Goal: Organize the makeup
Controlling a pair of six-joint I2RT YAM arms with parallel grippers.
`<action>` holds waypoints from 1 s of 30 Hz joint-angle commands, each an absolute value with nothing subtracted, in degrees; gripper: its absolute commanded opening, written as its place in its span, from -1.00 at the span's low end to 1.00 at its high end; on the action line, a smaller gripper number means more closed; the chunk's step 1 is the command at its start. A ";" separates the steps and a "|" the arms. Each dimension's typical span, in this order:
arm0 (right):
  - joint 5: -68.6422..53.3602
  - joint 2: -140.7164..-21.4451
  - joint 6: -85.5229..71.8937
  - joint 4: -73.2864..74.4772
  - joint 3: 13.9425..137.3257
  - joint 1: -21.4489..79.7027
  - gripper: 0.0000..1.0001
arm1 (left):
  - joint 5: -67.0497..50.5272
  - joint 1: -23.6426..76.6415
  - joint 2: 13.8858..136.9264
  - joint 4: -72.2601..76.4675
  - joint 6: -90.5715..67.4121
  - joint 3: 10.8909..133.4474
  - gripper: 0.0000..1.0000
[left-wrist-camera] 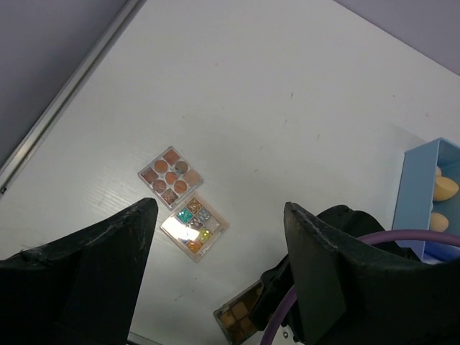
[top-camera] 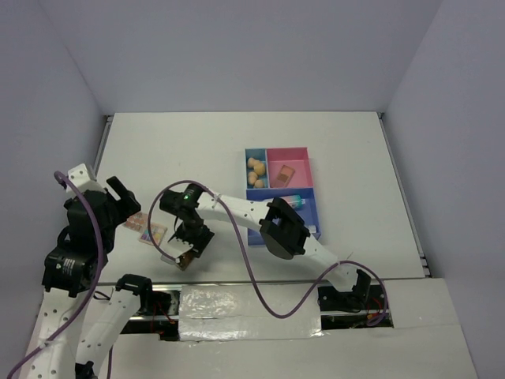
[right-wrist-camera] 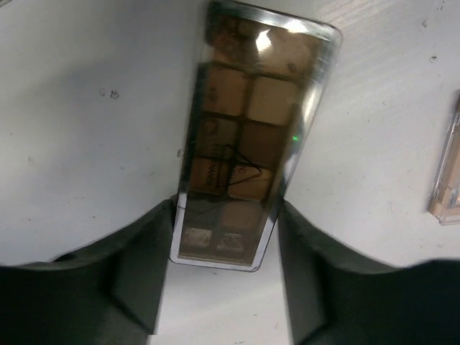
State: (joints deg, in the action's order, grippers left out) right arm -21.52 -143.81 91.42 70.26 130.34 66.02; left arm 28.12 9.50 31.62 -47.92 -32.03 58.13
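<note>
A long brown eyeshadow palette lies flat on the table, and my right gripper is shut on its near end, one finger against each long side. From above it sits near the table's front edge under my right gripper. Left of it lie a pink-toned palette and a multicolour palette. My left gripper hangs open above them, holding nothing. Beige sponges fill the tray's small blue compartment. A small palette rests in the pink one, and the gradient bottle in the front one.
The blue-and-pink compartment tray stands right of centre. My right arm reaches across the table in front of it, trailing a purple cable. The edge of the multicolour palette shows at the right of the right wrist view.
</note>
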 commanded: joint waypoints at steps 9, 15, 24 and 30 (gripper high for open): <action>-24.34 -130.01 83.77 64.01 112.78 63.38 -0.56 | 23.38 9.32 29.79 -40.70 -39.54 50.28 -0.22; -29.53 -114.28 78.23 55.64 100.12 61.00 -0.70 | 19.78 9.23 33.04 -37.18 -42.27 47.99 -0.72; -33.05 -97.57 71.64 47.55 89.75 55.64 -0.73 | 13.37 7.56 38.49 -31.73 -47.20 44.31 -0.50; -32.09 -92.03 59.87 42.63 86.76 45.54 -0.71 | 8.35 5.19 43.15 -29.36 -49.65 39.92 0.48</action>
